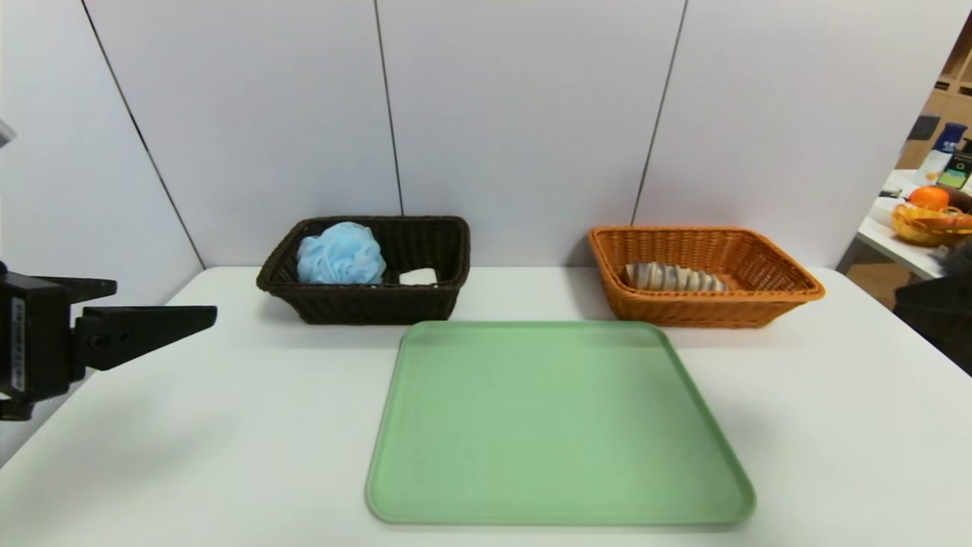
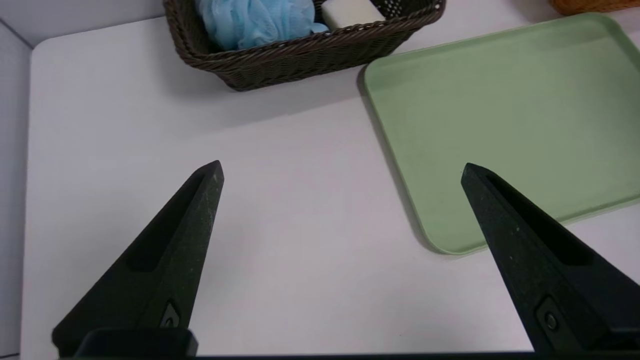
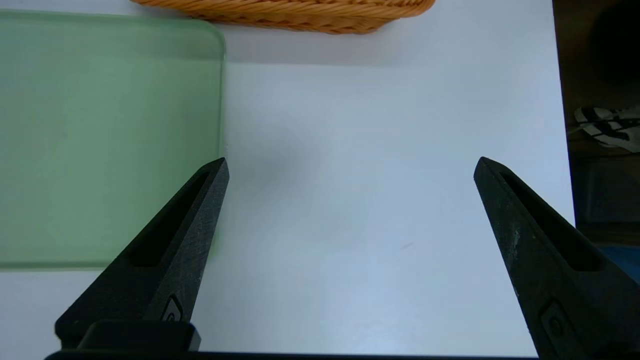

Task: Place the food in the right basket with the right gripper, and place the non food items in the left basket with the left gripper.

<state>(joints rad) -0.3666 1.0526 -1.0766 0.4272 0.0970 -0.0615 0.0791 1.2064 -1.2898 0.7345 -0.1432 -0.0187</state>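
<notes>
Resting inside the bright orange-tan rectangular wicker basket (image 1: 706,275) at the table's far right is the tan twisted bread loaf with purple-brown stripes (image 1: 674,277), lying lengthwise. The very dark brown rectangular wicker basket (image 1: 364,267) at far left contains the fluffy light-blue mesh bath pouf (image 1: 340,254) and, beside it, the small white rounded soap bar (image 2: 350,12). A pale green flat plastic tray (image 1: 558,425) sits on the white table (image 1: 190,425) in front of both baskets, nothing on it. The left gripper (image 2: 340,170) hangs over bare table near the tray's left edge, fingers spread wide, holding nothing. The right gripper (image 3: 350,165) hangs off the tray's right edge, likewise spread wide, unladen.
</notes>
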